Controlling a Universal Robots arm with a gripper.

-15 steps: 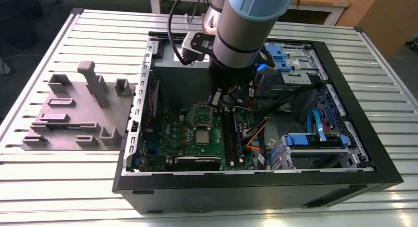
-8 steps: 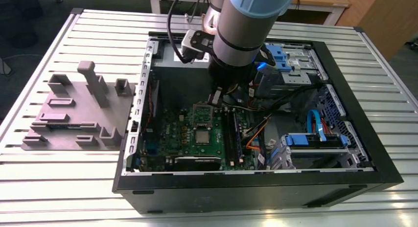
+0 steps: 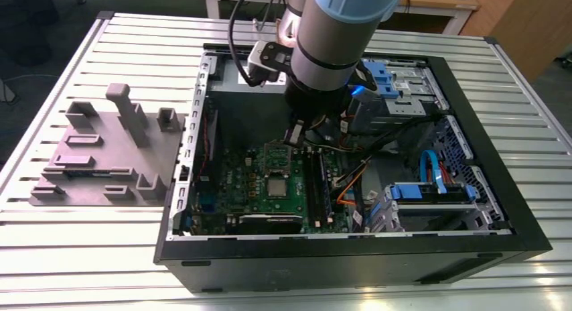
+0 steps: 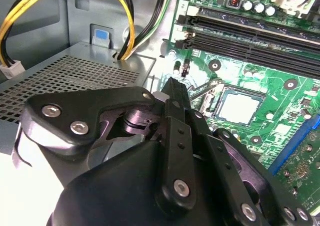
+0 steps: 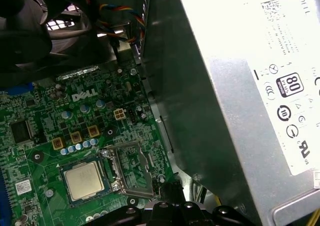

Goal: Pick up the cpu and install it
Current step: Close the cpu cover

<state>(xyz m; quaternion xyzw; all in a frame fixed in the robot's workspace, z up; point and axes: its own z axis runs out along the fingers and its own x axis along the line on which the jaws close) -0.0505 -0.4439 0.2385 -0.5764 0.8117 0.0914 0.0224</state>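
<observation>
First wrist view shows the cpu [image 5: 84, 180] socketed, exterior view the whole case [image 3: 339, 265].

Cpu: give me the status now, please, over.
Tool hangs over the board, short of the cpu. Cpu seated flat on the board, frame open beside it. Nothing on top of it.

Power supply label [image 5: 260, 50] is pretty much blown out by glare in the first wrist view; the fan [image 5: 30, 30] corner is left in shadow.
</observation>
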